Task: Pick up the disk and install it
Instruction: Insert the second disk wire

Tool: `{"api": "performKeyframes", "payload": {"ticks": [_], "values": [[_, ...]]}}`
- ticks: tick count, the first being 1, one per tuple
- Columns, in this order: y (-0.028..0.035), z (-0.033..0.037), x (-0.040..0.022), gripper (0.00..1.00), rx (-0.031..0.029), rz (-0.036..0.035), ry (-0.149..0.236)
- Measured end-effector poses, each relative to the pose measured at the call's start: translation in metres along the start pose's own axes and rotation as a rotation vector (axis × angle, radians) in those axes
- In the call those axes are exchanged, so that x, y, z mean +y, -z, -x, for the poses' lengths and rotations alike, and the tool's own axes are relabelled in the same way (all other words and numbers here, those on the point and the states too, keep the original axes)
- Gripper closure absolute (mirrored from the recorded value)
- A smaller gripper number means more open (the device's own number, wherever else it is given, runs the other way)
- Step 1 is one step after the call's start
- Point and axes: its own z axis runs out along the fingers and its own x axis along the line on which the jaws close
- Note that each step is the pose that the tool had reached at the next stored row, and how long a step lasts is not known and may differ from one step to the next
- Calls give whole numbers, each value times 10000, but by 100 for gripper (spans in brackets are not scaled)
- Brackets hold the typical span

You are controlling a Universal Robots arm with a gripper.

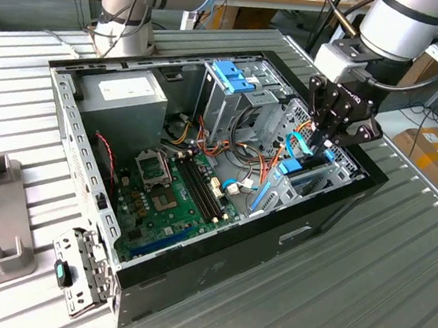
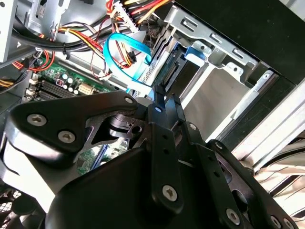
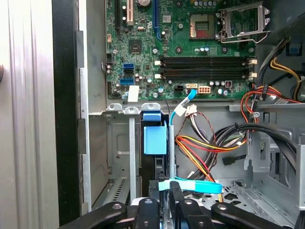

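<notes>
We have the disk (image 3: 155,139) standing on edge in the drive bay (image 3: 119,157) at the front corner of the open computer case (image 1: 213,286) on the worktop (image 1: 397,263), its light-blue carrier tab uppermost. Our end effector (image 1: 322,141) sits directly above it, fingers (image 3: 177,202) drawn close together over the top edge; we cannot tell whether they grip it or merely press. We judge pickup done and insertion nearly complete, with final seating perhaps left. Its long axis appears to run down into the bay, flat faces vertical, beside the motherboard (image 3: 190,52).
</notes>
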Motion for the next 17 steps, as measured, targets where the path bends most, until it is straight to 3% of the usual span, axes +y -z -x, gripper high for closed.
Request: {"api": "performKeyframes", "payload": {"ticks": [9, 17], "values": [[10, 4, 0, 76, 0, -1, 19], [79, 5, -19, 76, -4, -3, 70]]}}
